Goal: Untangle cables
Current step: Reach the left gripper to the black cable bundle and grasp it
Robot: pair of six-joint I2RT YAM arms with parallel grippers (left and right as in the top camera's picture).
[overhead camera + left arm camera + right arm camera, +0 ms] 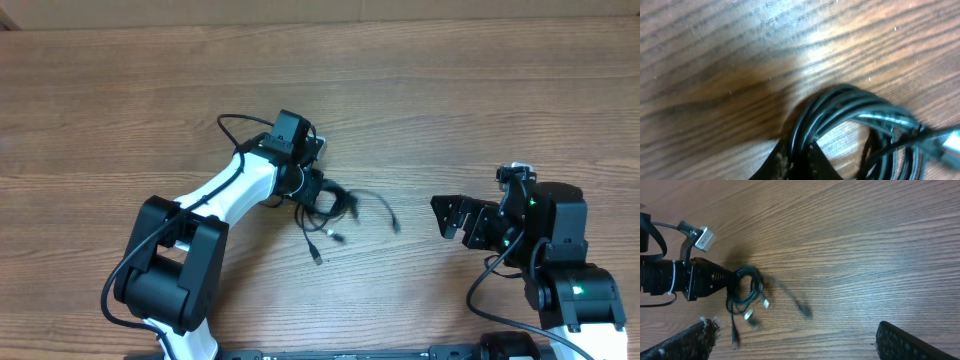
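From overhead, the thin black cables with small silver-tipped plugs (pixel 335 203) lie near the middle of the wood-grain counter (pixel 450 100), a small coil with loose ends trailing toward the robot and one blurred strand reaching right. The left end effector (pixel 318 196) sits on the coil. The right end effector (pixel 452 217) stands well apart to the right, spread wide and empty.

In the left wrist view, several glossy strands of the cables (pixel 840 107) arc together, and the left end effector (pixel 799 167) appears pressed together on them, pinching the bundle between its dark fingers (pixel 822 167). The cords look light, limp and slick, so a pinch on many strands will likely drag the whole knot rather than free it.

In the right wrist view, the coil of cables (pixel 747 287) hangs at the tip of the left end effector (pixel 722 280), with the plugs fanned out below. The right end effector (pixel 795 325) shows its fingers far apart. A single plug end looks the best place to take hold, stiffer and less slippery than the cord
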